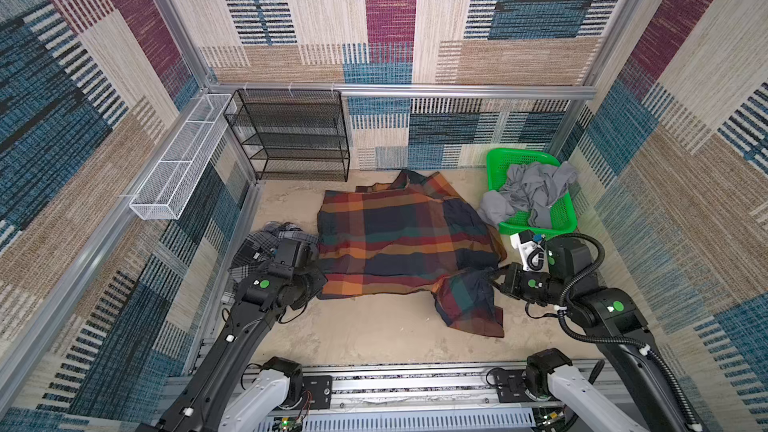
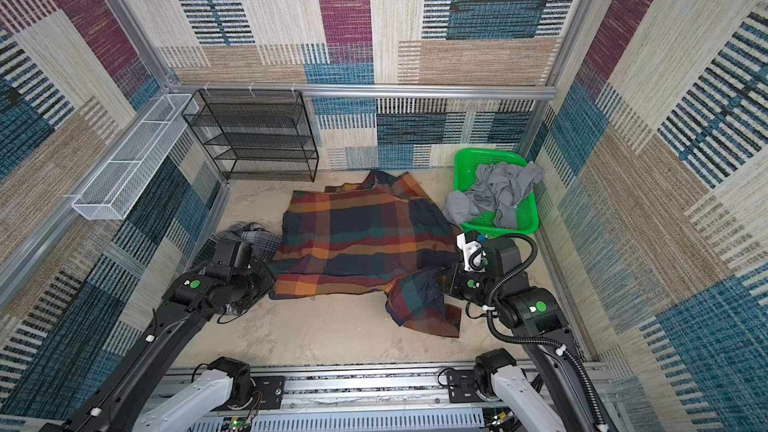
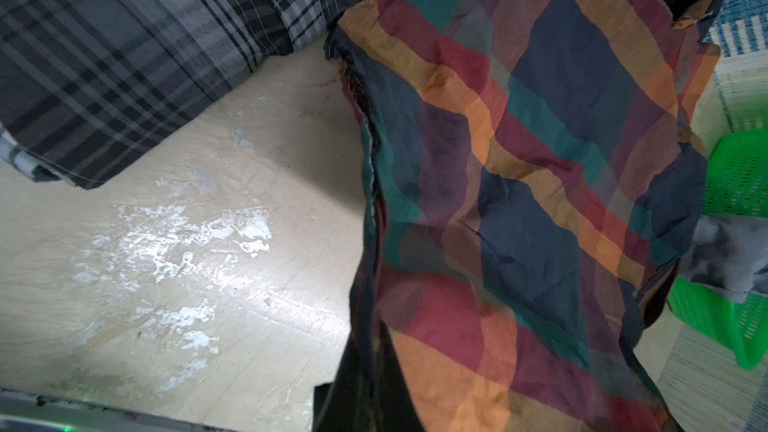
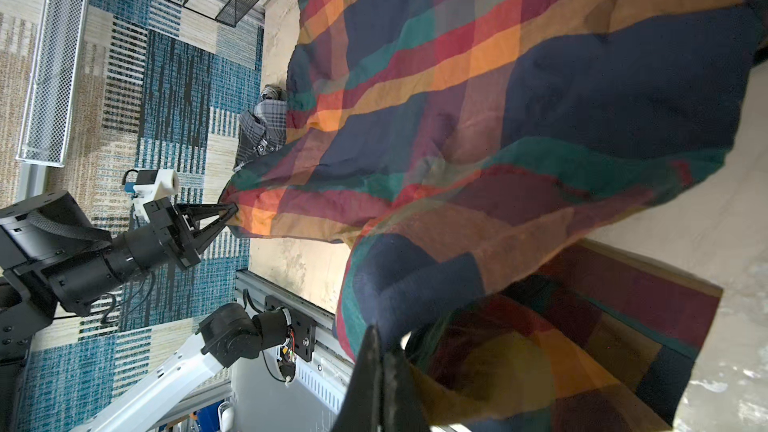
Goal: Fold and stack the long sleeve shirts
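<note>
the large plaid shirt, checked in navy, orange, red and green, lies spread across the middle of the table, collar end toward the right. its near edge is raised a little at both corners. the left gripper has its jaws pinched together on the near left corner of that shirt; the right wrist view shows the cloth pulled to a point between the tips. in both top views this claw is hidden under its own wrist. the right gripper is clamped narrow on the near right edge of the same shirt, with fabric bunched up against its fingers. just near of that grip, one sleeve hangs and folds down onto the table.

the grey plaid shirt sits crumpled at the left, just beside the big shirt's left edge and partly under the left arm.

at the far right stands a green basket holding a grey cloth that spills over its left rim. a black mesh shelf stands against the far wall, and a white wire basket hangs on the left wall.
</note>
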Robot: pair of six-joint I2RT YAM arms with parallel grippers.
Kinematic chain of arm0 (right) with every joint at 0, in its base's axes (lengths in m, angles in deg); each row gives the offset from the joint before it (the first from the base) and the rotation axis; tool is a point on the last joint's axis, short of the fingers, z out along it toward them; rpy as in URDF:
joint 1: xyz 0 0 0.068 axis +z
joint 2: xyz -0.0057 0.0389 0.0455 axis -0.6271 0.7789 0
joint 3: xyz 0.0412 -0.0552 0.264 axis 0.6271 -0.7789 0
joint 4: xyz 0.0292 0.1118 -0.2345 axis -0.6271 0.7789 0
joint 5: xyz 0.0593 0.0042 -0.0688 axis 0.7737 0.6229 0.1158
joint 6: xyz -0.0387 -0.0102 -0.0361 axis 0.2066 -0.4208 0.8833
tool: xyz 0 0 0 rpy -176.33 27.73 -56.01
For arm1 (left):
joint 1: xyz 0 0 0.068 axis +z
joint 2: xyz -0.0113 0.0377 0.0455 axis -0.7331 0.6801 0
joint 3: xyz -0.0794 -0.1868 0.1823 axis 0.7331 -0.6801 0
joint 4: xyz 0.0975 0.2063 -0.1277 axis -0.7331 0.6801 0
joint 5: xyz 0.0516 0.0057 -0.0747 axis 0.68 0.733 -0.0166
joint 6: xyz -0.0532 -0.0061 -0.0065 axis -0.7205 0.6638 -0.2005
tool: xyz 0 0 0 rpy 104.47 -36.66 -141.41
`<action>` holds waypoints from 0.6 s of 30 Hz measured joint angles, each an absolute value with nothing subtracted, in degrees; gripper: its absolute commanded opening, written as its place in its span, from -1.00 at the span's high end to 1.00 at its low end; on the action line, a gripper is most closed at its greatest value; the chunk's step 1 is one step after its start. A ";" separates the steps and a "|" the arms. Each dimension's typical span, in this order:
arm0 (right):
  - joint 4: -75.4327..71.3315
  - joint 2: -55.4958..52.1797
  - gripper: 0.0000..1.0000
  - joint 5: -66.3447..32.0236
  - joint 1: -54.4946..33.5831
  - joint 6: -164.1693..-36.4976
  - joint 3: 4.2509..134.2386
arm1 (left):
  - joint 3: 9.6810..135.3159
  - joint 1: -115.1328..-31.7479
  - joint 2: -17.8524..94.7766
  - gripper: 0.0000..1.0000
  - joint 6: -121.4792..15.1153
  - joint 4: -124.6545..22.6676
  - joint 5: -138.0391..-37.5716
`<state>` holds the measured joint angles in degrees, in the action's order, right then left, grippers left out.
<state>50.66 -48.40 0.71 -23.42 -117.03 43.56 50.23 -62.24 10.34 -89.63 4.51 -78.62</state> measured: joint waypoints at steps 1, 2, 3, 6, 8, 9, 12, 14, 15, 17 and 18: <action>49.74 -47.88 1.00 0.69 -23.42 -117.05 43.39 | 50.98 -61.94 11.19 1.00 -89.26 5.04 -78.62; 49.06 -47.37 1.00 0.67 -23.42 -117.03 43.26 | 51.65 -61.72 11.98 1.00 -89.02 5.41 -78.60; 48.27 -46.72 1.00 0.67 -23.42 -117.05 43.24 | 52.40 -61.48 12.87 1.00 -88.85 5.56 -78.58; 45.61 -44.31 1.00 -0.62 -23.42 -116.85 43.24 | 54.10 -61.26 15.87 1.00 -87.93 5.67 -78.31; 43.92 -42.78 1.00 -1.39 -23.42 -116.76 43.24 | 54.65 -61.26 17.88 1.00 -87.47 5.83 -77.92; 43.18 -42.19 1.00 -2.00 -23.42 -116.76 43.24 | 55.02 -61.17 18.86 1.00 -87.12 6.02 -77.57; 40.89 -40.62 1.00 -3.66 -23.42 -116.35 43.52 | 55.44 -60.87 20.66 1.00 -85.39 6.17 -76.54; 39.49 -39.64 1.00 -4.41 -23.42 -116.15 43.63 | 55.44 -60.54 21.84 1.00 -84.41 6.17 -75.76; 38.72 -39.13 1.00 -4.91 -23.42 -116.15 43.72 | 55.44 -60.23 22.62 1.00 -84.13 6.11 -75.67; 37.32 -38.13 1.00 -5.65 -23.42 -116.13 43.74 | 55.46 -59.86 24.35 1.00 -83.45 5.89 -75.58; 36.84 -37.58 1.00 -6.31 -23.42 -116.11 43.83 | 55.48 -59.58 25.49 1.00 -83.25 5.56 -75.60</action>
<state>36.84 -37.58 -6.31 -23.42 -116.11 43.83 55.48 -59.58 25.49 -83.25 5.56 -75.60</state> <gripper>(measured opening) 0.049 0.072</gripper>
